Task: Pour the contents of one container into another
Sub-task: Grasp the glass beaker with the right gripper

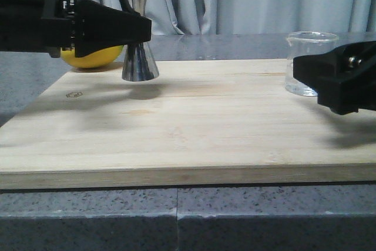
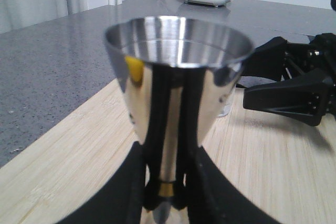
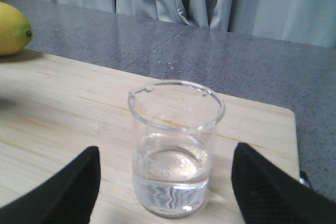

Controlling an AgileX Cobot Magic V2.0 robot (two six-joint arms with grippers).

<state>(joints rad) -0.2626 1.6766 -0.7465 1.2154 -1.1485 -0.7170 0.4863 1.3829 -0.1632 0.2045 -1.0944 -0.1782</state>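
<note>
I clamp my left gripper (image 1: pixel 138 30) shut on the jigger (image 1: pixel 139 57) at its waist to hold it upright above the board (image 1: pixel 194 127), while my right gripper (image 3: pixel 165 182) straddles the water-filled beaker (image 3: pixel 176 148), jaws wide and not touching it.

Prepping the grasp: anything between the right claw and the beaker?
Nothing visible. The beaker stands upright on the board, framed by the open right claw, fingers apart from the glass on both sides.
</note>
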